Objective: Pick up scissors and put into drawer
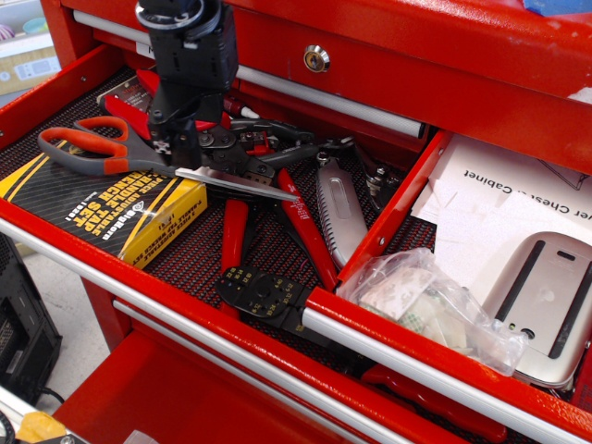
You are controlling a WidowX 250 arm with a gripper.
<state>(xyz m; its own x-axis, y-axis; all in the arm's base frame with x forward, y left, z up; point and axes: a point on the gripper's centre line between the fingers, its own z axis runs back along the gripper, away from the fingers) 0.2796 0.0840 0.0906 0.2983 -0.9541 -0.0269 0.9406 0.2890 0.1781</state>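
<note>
The scissors (111,155), with orange-and-grey loop handles and long steel blades, lie on a yellow box in the wide mesh-lined drawer, with the blades pointing right. My black gripper (182,148) has come down from above right at the scissors' pivot. Its fingers look slightly apart on either side of the scissors, and the scissors still rest on the box. The narrower red drawer (418,368) with a silver bar handle stands open at the right, with white printed paper inside.
A yellow-and-black box (102,211) lies under the scissors. Red-handled pliers (305,231), black crimpers (268,296) and a grey folding saw (340,211) crowd the wide drawer. The narrow drawer holds a plastic bag (435,305) and a silver device (546,296).
</note>
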